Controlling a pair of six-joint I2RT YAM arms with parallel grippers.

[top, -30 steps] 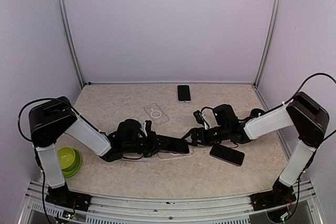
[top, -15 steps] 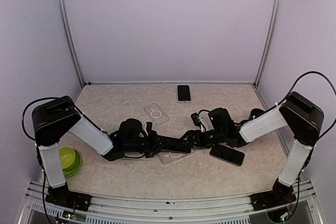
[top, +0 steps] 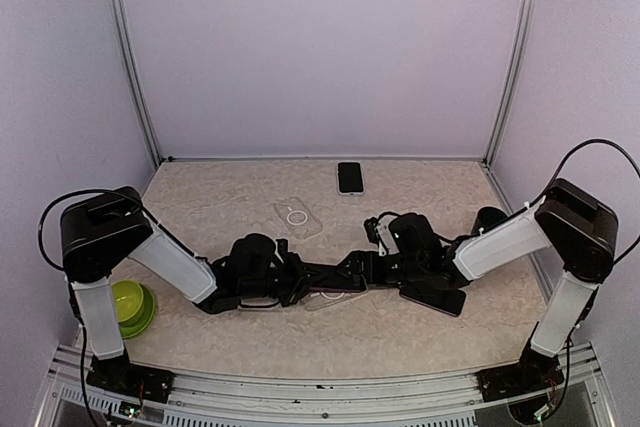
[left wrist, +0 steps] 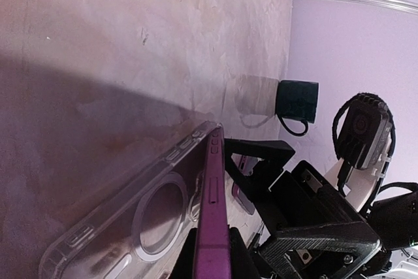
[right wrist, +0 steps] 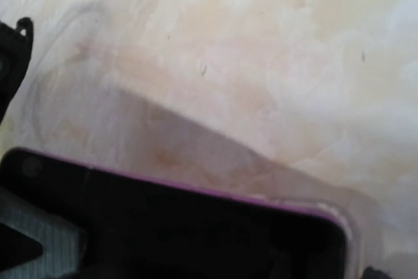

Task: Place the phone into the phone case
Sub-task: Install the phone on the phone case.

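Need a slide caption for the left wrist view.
Edge-on purple phone in the shut left gripper, lying along the rim of the clear case; dark mug beyond.

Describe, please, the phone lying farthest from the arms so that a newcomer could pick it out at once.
Start at the table's far edge. A little right of centre lies a dark phone, flat and alone. Its neighbours sit nearer: a second phone by the right arm, a purple phone held at the clear case.
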